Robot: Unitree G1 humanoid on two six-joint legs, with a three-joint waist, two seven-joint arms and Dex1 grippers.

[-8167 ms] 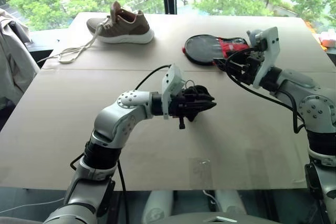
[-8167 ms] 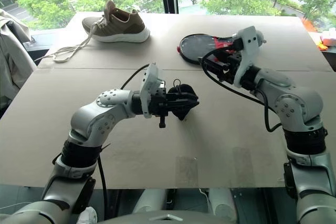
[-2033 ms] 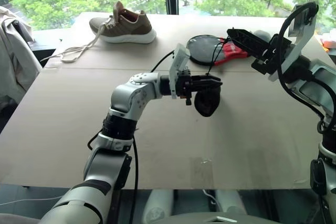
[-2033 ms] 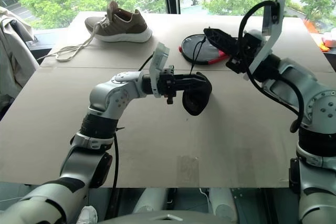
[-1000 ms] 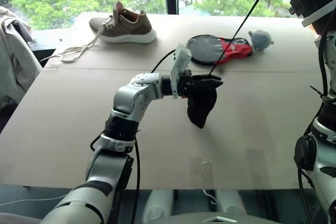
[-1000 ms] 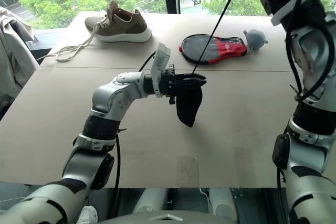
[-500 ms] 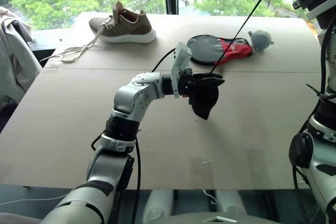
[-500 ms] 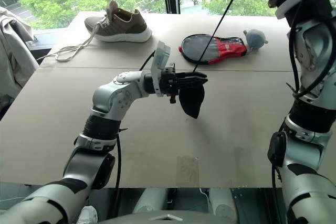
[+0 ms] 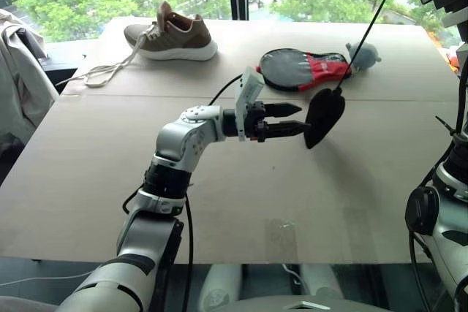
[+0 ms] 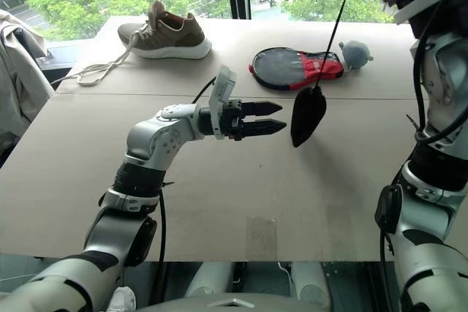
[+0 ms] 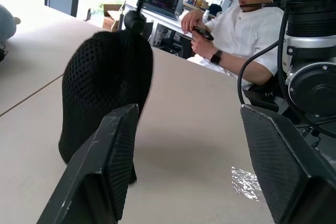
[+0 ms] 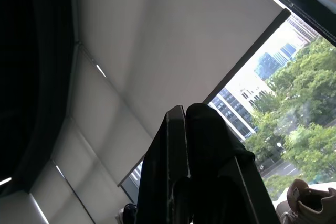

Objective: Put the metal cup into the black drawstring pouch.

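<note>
just released by the left gripper (image 9: 292,120), jaws now apart; soft black drawstring pouch (image 9: 322,115) dangles by its cord from the clenched right gripper (image 12: 185,124).

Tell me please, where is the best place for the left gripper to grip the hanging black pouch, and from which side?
Probably the bulged lower body of the black drawstring pouch, approached level from the robot's left. The pouch hangs upright from its taut cord, and the open left gripper already points at it from that side.
</note>
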